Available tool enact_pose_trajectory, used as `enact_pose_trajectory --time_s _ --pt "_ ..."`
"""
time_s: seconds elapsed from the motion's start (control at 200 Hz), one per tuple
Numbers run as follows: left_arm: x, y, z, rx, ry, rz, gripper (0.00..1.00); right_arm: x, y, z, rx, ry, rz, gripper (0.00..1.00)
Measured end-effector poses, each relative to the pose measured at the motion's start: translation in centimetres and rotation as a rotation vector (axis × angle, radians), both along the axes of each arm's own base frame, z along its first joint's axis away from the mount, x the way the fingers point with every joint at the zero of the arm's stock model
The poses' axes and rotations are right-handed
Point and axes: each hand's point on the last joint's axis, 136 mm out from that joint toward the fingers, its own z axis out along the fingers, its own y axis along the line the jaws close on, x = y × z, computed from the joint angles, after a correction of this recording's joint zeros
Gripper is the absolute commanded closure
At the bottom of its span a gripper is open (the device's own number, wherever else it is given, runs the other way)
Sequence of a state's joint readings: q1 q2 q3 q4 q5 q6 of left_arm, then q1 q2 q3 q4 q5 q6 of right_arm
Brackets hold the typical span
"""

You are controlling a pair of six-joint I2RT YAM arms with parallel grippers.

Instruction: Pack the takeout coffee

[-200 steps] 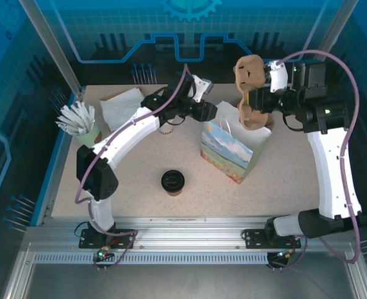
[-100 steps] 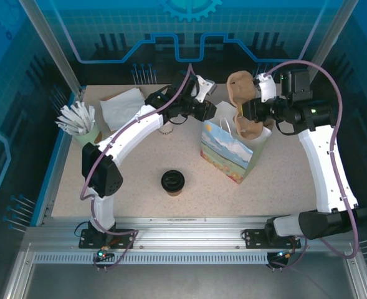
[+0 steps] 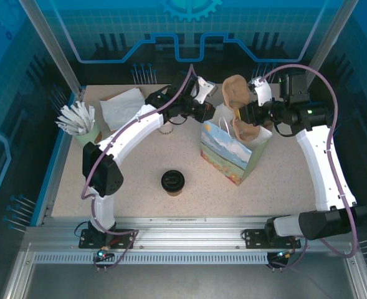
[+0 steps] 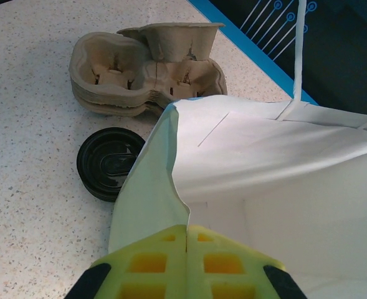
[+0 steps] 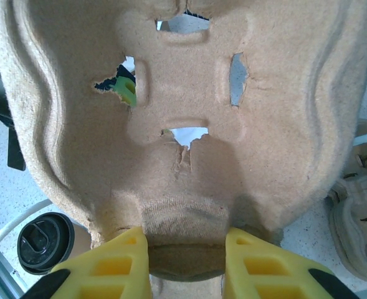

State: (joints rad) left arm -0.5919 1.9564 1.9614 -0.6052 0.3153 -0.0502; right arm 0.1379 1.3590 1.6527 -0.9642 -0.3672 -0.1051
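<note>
From above, the paper bag (image 3: 230,156) stands upright mid-table, mouth open. The left claw (image 3: 209,113) sits at its far-left rim. The right claw (image 3: 247,115) holds a cup carrier (image 3: 235,93) on edge, its lower end at the bag's mouth; whether it is past the rim cannot be told. The coffee cup (image 3: 172,181), lid on, stands alone on the table (image 3: 133,187), near-left of the bag and well apart. Napkins (image 3: 122,106) lie at far left.

Left wrist: the left claw (image 4: 187,233) is pinched tight on the bag's rim, the bag's white inner walls (image 4: 264,156) in view. Beside the bag lie a black lid (image 4: 108,163) and a stack of carriers (image 4: 146,68).

Right wrist: the right claw (image 5: 186,252) clamps narrowly on the carrier's (image 5: 183,93) middle ridge. The coffee cup (image 5: 43,244) shows at lower left.
</note>
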Motion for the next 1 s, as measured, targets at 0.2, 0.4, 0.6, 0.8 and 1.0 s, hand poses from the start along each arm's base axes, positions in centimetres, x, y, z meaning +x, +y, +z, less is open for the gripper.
enact_pose_trajectory --time_s 0.2,0.4,0.6,0.8,1.0 --pt "0.1 0.4 0.0 -0.010 0.010 -0.006 1.00 -0.3 0.0 -0.2 -0.013 -0.003 0.017 0.74" --pt "0.0 0.5 0.0 -0.011 0.013 -0.022 1.00 -0.6 -0.4 -0.9 -0.039 0.010 0.011 0.74" --pt "-0.2 0.4 0.0 -0.009 0.000 -0.049 1.00 -0.7 -0.5 -1.1 -0.051 0.015 0.009 0.74" --pt "-0.2 0.3 0.0 -0.008 -0.006 -0.054 1.00 -1.1 -0.6 -2.0 -0.075 0.035 0.007 0.75" --pt "0.1 0.2 -0.2 -0.022 -0.011 -0.045 1.00 -1.9 0.0 -3.3 -0.105 0.075 0.022 0.75"
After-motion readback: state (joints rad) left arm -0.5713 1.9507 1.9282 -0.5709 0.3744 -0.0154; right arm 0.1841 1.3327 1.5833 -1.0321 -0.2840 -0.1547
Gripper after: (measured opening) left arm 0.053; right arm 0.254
